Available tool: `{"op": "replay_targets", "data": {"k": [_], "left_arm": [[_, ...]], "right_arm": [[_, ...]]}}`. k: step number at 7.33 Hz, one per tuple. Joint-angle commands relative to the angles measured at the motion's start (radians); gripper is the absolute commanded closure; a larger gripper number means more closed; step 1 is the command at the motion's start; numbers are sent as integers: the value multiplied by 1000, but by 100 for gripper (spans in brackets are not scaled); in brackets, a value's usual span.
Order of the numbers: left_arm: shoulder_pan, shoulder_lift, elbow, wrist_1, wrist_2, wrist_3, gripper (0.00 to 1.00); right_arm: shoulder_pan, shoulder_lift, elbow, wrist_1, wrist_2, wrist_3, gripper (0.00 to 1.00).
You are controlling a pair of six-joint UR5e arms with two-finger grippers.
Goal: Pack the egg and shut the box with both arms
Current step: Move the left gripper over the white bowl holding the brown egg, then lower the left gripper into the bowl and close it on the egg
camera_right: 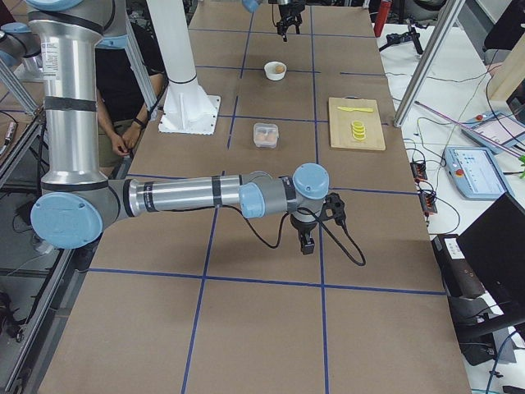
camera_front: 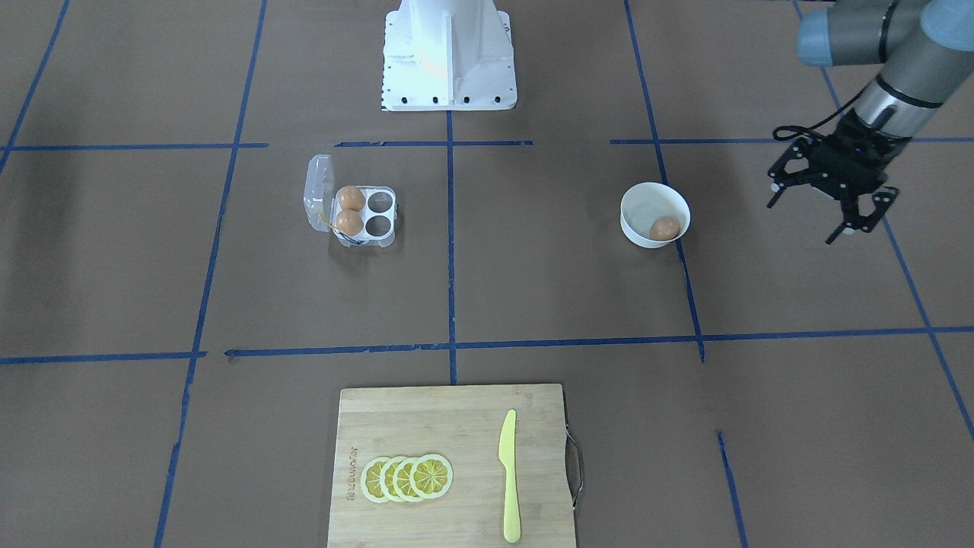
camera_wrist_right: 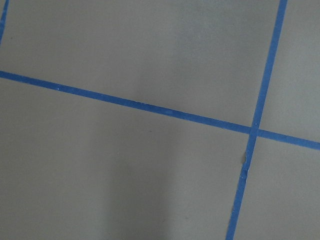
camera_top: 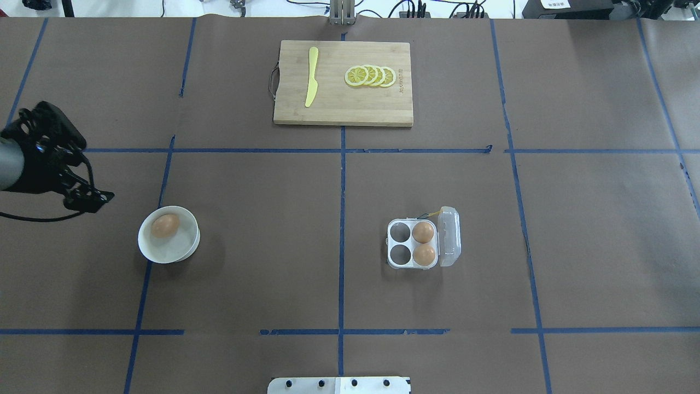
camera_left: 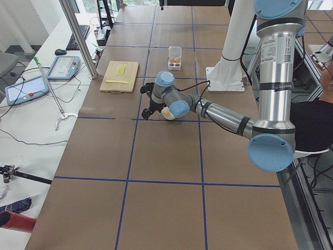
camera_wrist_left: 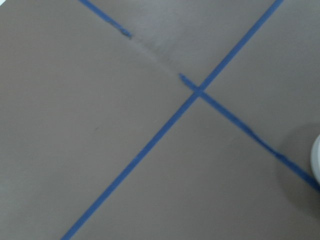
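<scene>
The egg (camera_front: 664, 227) lies in a round white bowl (camera_front: 635, 202), also seen from overhead (camera_top: 164, 225). The box (camera_front: 386, 230) stands open with its clear lid (camera_front: 319, 190) upright; two brown eggs (camera_front: 350, 199) fill the holes beside the lid, and the two other holes are empty. My left gripper (camera_front: 803, 221) is open and empty, hovering above the table beside the bowl, apart from it (camera_top: 87, 200). My right gripper (camera_right: 305, 242) shows only in the exterior right view, low over bare table far from the box; it is open.
A wooden cutting board (camera_front: 426, 426) with lemon slices (camera_front: 407, 478) and a yellow knife (camera_front: 508, 476) lies at the table's far side from the robot. The white pedestal base (camera_front: 447, 57) stands at the robot's side. Blue tape lines cross the brown table.
</scene>
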Motion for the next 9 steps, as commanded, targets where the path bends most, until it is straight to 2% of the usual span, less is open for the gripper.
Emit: {"op": "replay_targets", "data": {"k": [1,2,3,4,5,6,7,9], "left_arm": [[171,-1,-20,6,164,-160,1],[193,-3,-27,38,178,-198,2],[228,-38,-33,140,184,-226,2],[237,-134,-39,310,184,-240,2],[253,-203,-35,418,184,-235,2],[262,-211,-35,433,189,-228,2],[265,-210,-32,431,244,-226,2],[270,-211,-15,430,269,-212,12]], "right_arm": [[-8,0,-6,0,0,-1,0],[-16,0,-6,0,0,1,0],[-17,0,-6,0,-2,-1,0],[-17,0,-6,0,-2,1,0],[-17,0,-6,0,-2,1,0],[-19,0,-6,0,-3,1,0],[-19,1,-6,0,-3,1,0],[-20,0,-6,0,-3,1,0]]}}
